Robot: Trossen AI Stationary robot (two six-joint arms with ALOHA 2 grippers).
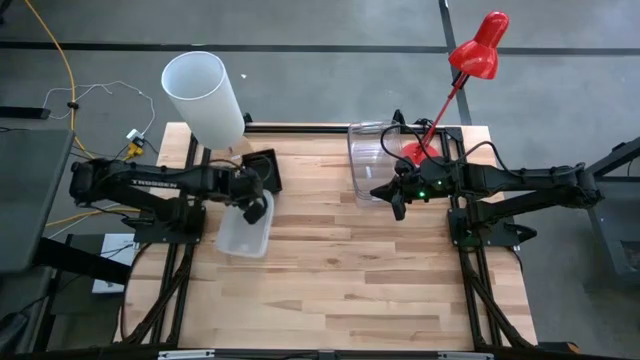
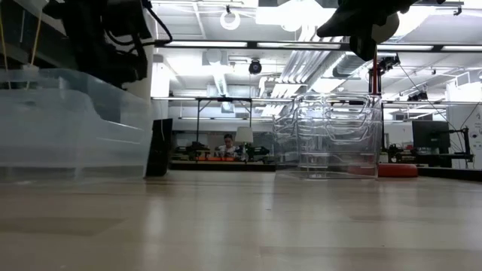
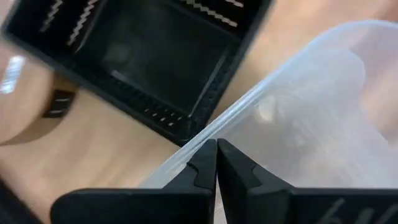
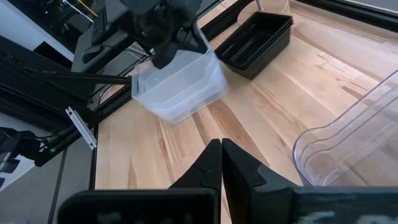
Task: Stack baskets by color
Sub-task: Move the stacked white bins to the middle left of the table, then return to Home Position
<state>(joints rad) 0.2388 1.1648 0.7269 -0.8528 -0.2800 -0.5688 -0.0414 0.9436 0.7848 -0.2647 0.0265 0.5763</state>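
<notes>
Fingers of the left hand (image 3: 216,163) are pressed together on the frosted basket's (image 1: 244,231) rim, beside the black basket (image 1: 266,167). The right hand (image 4: 221,163) is held shut above the table (image 1: 330,290), near the clear basket (image 1: 372,160).

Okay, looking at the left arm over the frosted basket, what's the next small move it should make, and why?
Probably open the left end effector and back it off. Its fingers are pressed together over the rim of the frosted basket, which rests on the table beside the black basket. The right end effector is shut, holding nothing, near the clear basket.
</notes>
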